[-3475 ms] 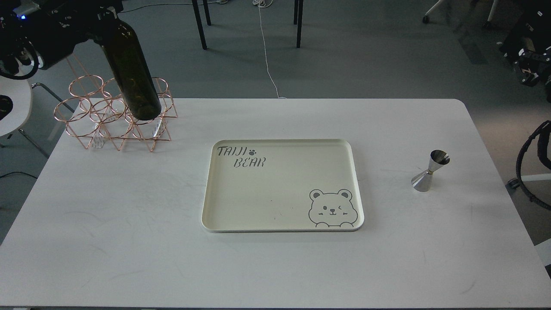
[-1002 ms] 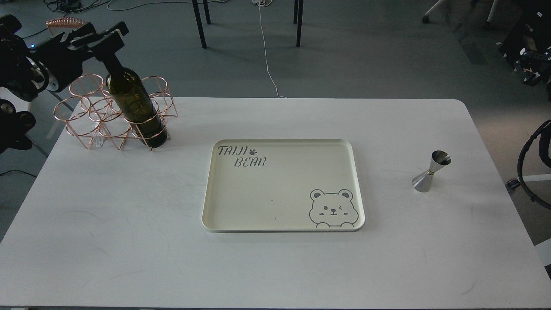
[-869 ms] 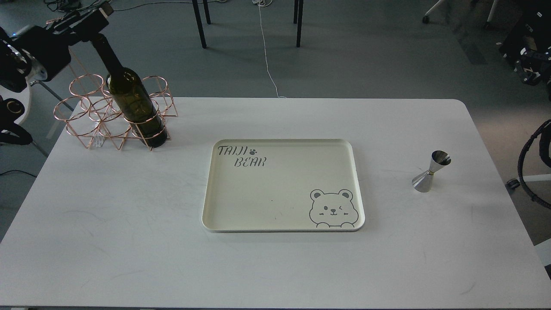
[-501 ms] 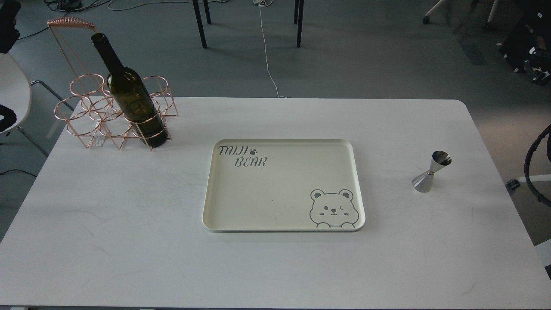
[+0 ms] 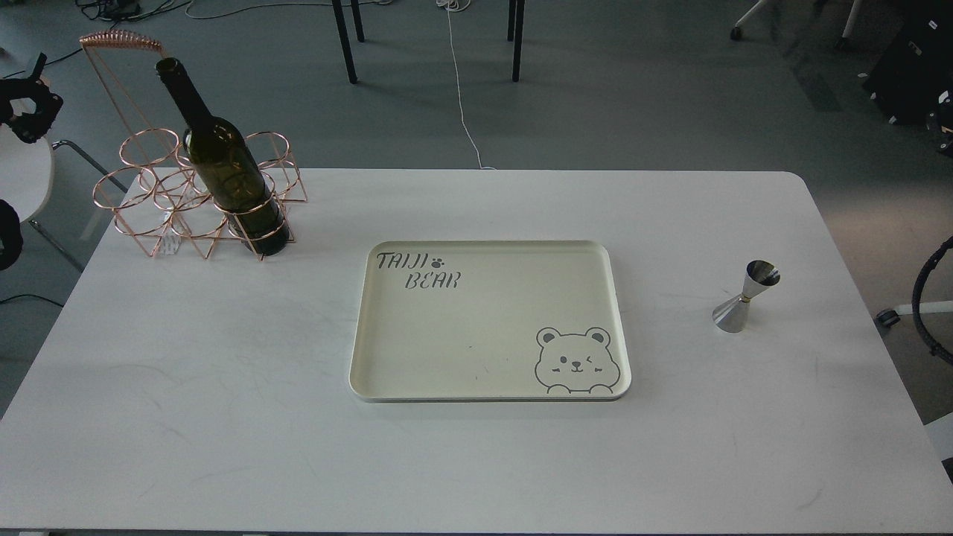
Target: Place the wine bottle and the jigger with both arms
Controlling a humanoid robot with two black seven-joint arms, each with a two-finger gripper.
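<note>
From the head view, the cream tray (image 5: 488, 249) printed with "TAIJI BEAR" and a bear's face lies in the middle of the white table (image 5: 223, 417), and serves as the landmark here.

Far left of the tray and a little behind it stands a copper wire rack (image 5: 160, 197) made of rings, with a tall wire handle. The wine bottle (image 5: 223, 167) stands in the rack's ring nearest the tray, its base down inside the wire and its long neck leaning up and to the left. Nothing touches the bottle.

Well to the right of the tray, the jigger (image 5: 743, 297) stands alone on the table, apart from everything else.

Far left of the tray, past the table's edge, a small dark piece of the left arm (image 5: 26, 108) shows at the frame border; whether its jaws are wide or narrow cannot be told. The right arm's jaws are out of view; only a black cable (image 5: 927, 298) curves at the right edge.
</note>
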